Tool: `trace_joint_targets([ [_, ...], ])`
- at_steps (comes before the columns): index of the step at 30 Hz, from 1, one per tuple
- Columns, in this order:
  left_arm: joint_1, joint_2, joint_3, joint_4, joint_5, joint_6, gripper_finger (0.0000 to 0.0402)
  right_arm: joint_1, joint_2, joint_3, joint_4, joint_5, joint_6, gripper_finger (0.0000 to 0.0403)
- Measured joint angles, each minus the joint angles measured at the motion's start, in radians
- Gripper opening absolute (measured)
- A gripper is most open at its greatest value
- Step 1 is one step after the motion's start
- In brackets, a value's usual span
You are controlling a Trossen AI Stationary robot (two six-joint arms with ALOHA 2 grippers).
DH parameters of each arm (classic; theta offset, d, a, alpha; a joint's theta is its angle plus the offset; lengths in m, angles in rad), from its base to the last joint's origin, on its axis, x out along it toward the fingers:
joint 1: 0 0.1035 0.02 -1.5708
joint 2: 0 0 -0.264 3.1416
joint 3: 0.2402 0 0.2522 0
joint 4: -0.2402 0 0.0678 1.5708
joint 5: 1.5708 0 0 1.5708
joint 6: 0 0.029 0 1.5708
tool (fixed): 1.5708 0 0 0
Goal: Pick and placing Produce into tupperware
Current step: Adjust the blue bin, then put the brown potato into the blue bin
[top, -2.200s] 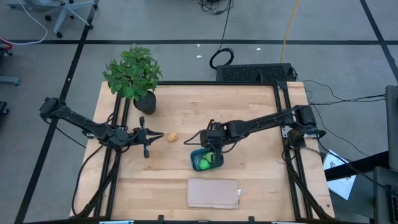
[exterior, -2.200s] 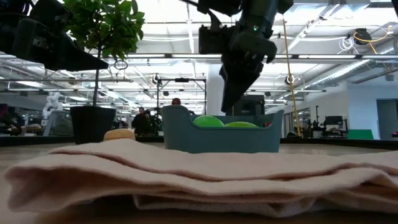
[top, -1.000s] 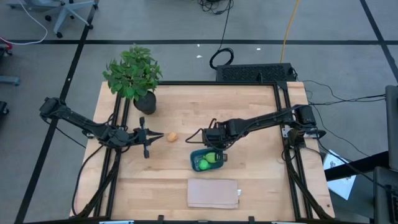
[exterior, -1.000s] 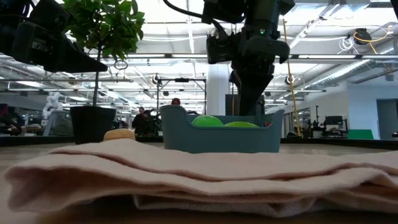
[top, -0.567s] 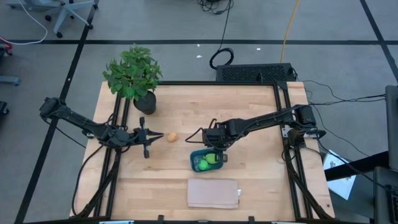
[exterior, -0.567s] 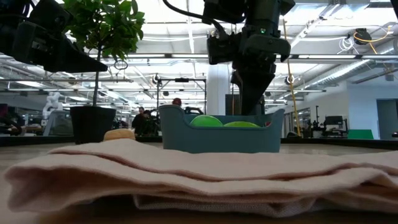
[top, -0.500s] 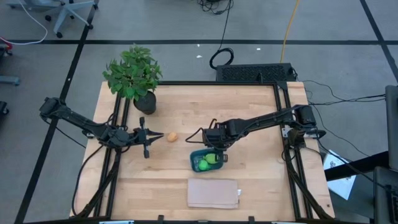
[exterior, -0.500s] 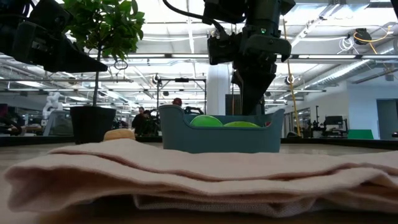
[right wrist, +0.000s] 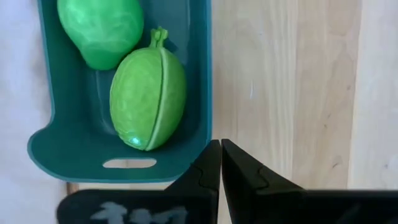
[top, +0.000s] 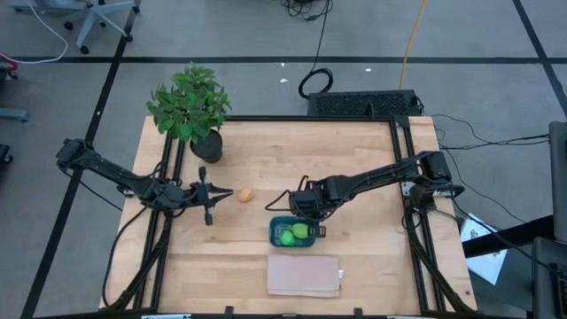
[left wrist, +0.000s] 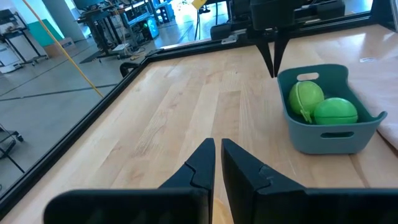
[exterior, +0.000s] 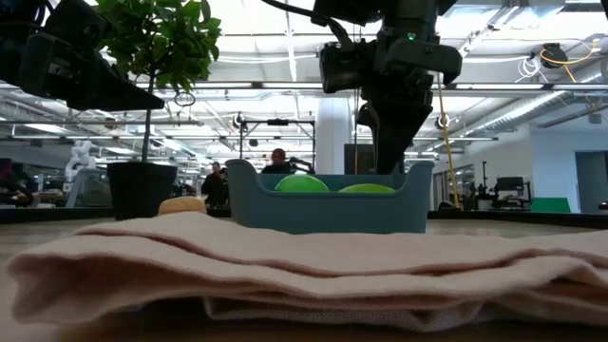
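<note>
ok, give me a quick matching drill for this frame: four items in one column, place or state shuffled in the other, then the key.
Items
1. orange-tan produce
2. two green produce
3. beige cloth
4. right gripper

Places or states
A. lying inside the teal tupperware
B. fingers together, just outside the tupperware's wall
C. bare on the table, in front of the left gripper
D. flat at the table's front edge, next to the tupperware

Pairs: 1-C, 2-A, 3-D, 4-B

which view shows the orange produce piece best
The high view: the orange-tan piece lies unobstructed on the table, between the left gripper and the tupperware. The low view shows only its top behind the cloth. The left wrist view shows only a sliver of it, the right wrist view none.
</note>
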Motion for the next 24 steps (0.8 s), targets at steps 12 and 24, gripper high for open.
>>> trace_joint_targets([
  [12,0.000,0.000,0.000,0.000,0.000,-0.002,0.0033,-0.010,-0.005,0.000,0.014,0.010,-0.002,0.0006],
  [24,0.000,0.000,0.000,0.000,0.000,-0.001,0.0033,-0.010,-0.028,0.000,0.014,0.010,-0.004,0.0006],
])
